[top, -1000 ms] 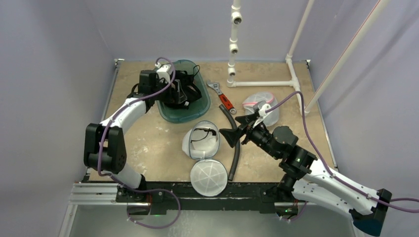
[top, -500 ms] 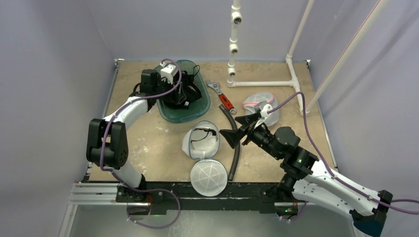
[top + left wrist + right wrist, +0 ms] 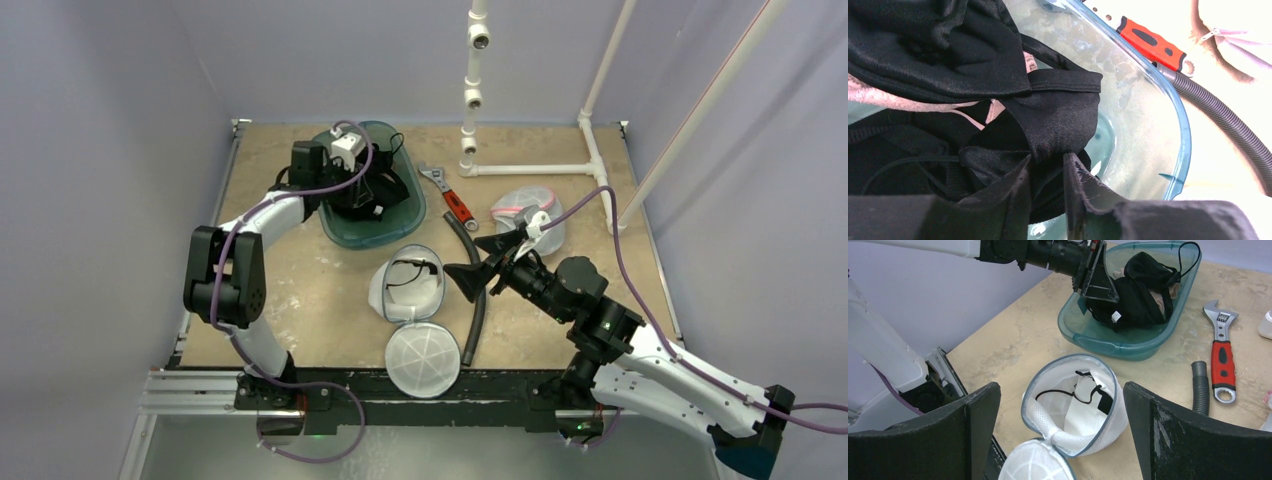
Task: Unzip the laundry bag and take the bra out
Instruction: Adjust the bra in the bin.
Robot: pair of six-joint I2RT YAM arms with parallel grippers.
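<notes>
Since a second ago the left arm's elbow has shifted inward and its fingers have drawn together over the bin, while the right arm has barely moved; the bra [image 3: 372,188] is a crumpled heap of glossy black fabric with pale pink lining, lying in the teal bin [image 3: 350,238] at the far left of the table [image 3: 300,290]; the left gripper [image 3: 1047,160] is pinching a fold of that black fabric between narrow jaws, which I can see only from the left wrist camera.

From the right wrist camera I get a small white tag on the bra, and the inside of the laundry bag [image 3: 408,290], white mesh, unzipped, its round lid flopped toward the near edge, a thin black strap inside; the overhead view gives me both details smaller and shows the whole layout.

I see the right gripper [image 3: 482,260] spread wide and holding nothing, poised just right of the bag.

My count: one bra; one bin; one orange-handled wrench [image 3: 458,208]; one grey hose [image 3: 478,300]; two mesh bags, the second, pink-trimmed bag [image 3: 528,212] lying near the white pipe frame [image 3: 530,169].
</notes>
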